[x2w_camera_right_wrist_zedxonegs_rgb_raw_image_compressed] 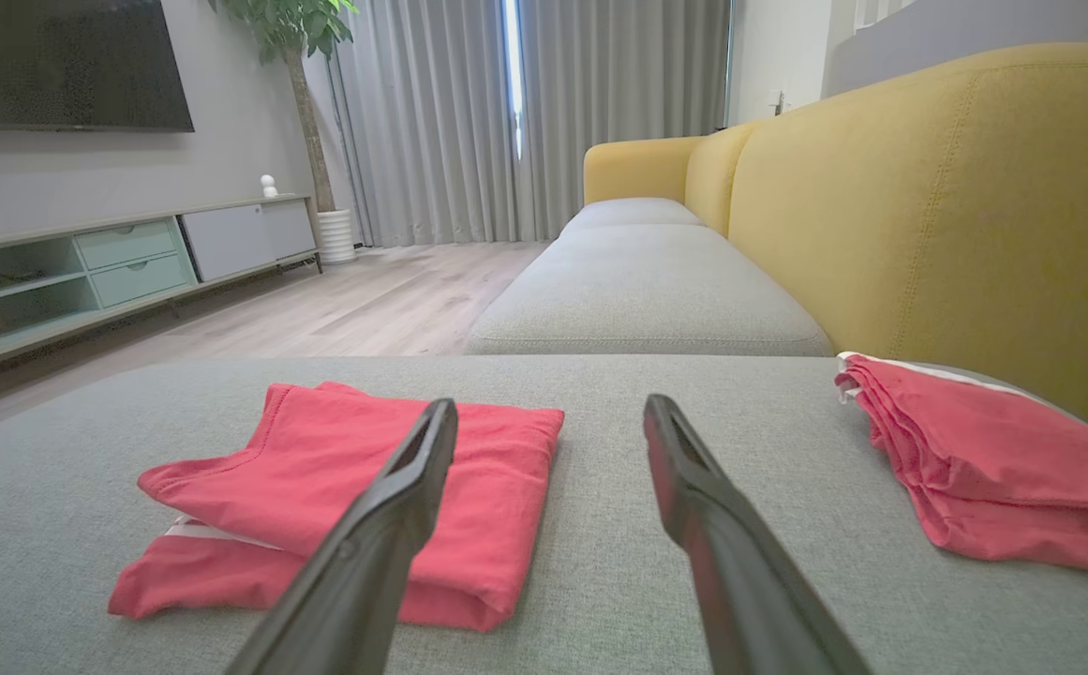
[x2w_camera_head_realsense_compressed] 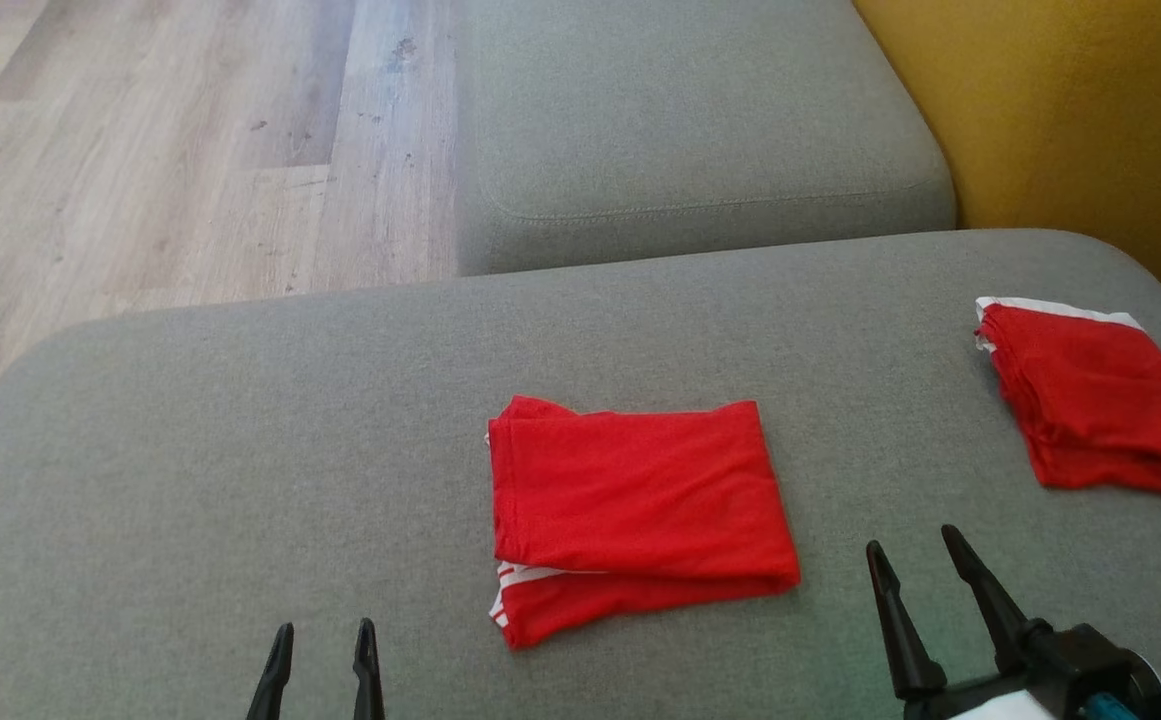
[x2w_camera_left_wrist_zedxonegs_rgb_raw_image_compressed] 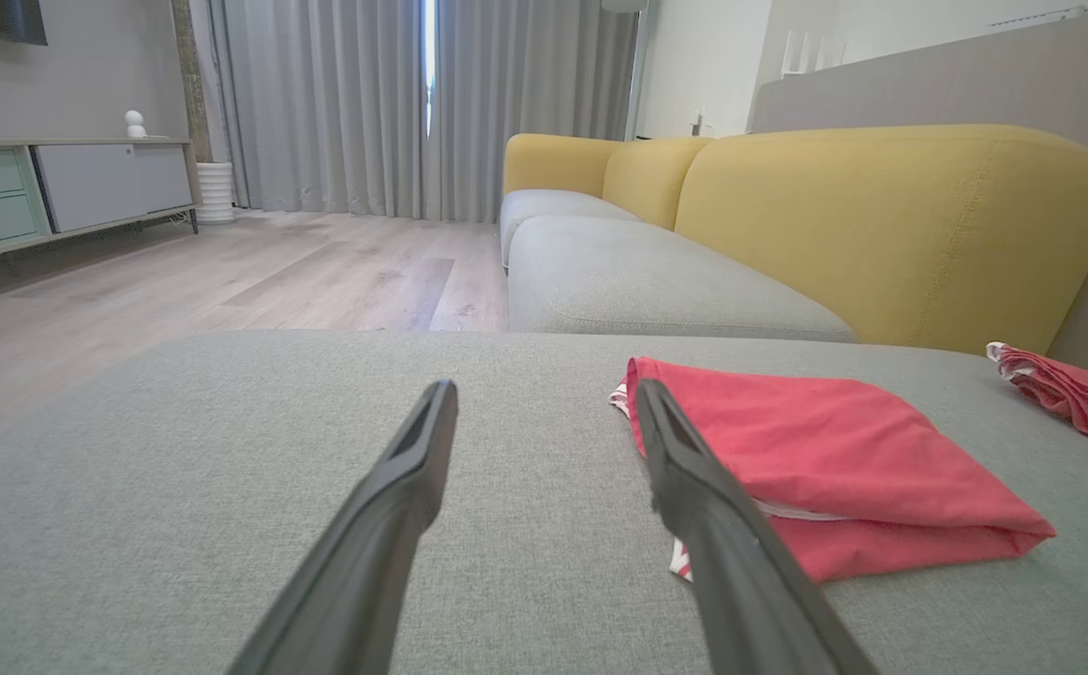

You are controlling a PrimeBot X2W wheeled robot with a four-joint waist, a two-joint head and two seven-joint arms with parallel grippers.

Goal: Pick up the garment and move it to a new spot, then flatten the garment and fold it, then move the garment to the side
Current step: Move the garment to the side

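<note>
A red garment [x2w_camera_head_realsense_compressed: 640,510] with white stripes lies folded in a neat rectangle at the middle of the grey cushion [x2w_camera_head_realsense_compressed: 240,450]. It also appears in the left wrist view as the garment [x2w_camera_left_wrist_zedxonegs_rgb_raw_image_compressed: 834,459] and in the right wrist view as the garment [x2w_camera_right_wrist_zedxonegs_rgb_raw_image_compressed: 365,497]. My left gripper [x2w_camera_head_realsense_compressed: 322,640] stands open near the front edge, left of the garment and apart from it. Right of the garment, my right gripper [x2w_camera_head_realsense_compressed: 913,552] is open too, holding nothing.
A second folded red garment [x2w_camera_head_realsense_compressed: 1090,400] lies at the cushion's far right edge. Behind it rises the yellow sofa back [x2w_camera_head_realsense_compressed: 1060,110], and another grey seat cushion [x2w_camera_head_realsense_compressed: 680,130] lies beyond. Wooden floor [x2w_camera_head_realsense_compressed: 140,150] is at the left.
</note>
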